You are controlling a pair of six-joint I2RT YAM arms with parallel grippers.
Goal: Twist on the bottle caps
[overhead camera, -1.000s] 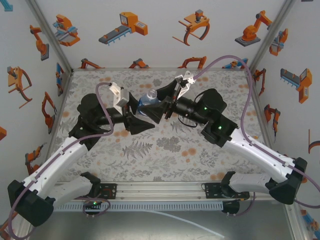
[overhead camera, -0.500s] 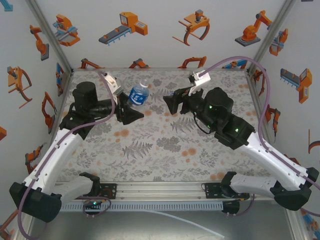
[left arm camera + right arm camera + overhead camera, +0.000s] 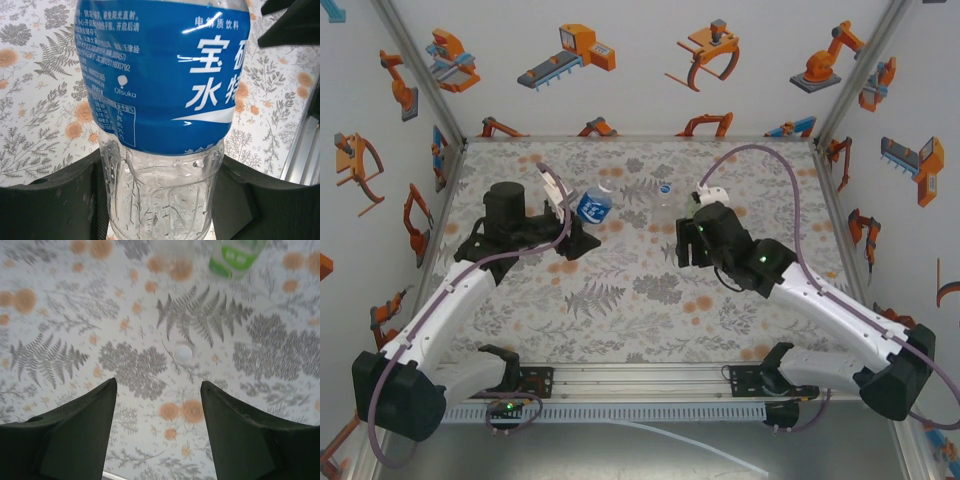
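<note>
My left gripper (image 3: 586, 220) is shut on the blue-label bottle (image 3: 593, 205), held at the back left of the table. In the left wrist view its black fingers (image 3: 60, 200) clamp the clear ribbed part of that bottle (image 3: 160, 100) below the label. My right gripper (image 3: 686, 250) points down at the table, open and holding nothing. Between and beyond its fingers (image 3: 70, 430) a small white bottle cap (image 3: 183, 353) lies on the cloth. A green-labelled bottle (image 3: 232, 257) and a clear bottle (image 3: 172, 250) stand blurred at the top of that view. The clear bottle (image 3: 663, 193) stands near the back centre.
The table (image 3: 620, 300) is covered with a grey floral cloth. Walls with orange robot pictures close in the back and both sides. A metal rail (image 3: 640, 380) runs along the near edge between the arm bases. Purple cables loop over both arms.
My right gripper has left the blue-label bottle, swung right and turned down toward the table, its jaws somewhat narrower. My left gripper has carried the bottle a little to the left.
</note>
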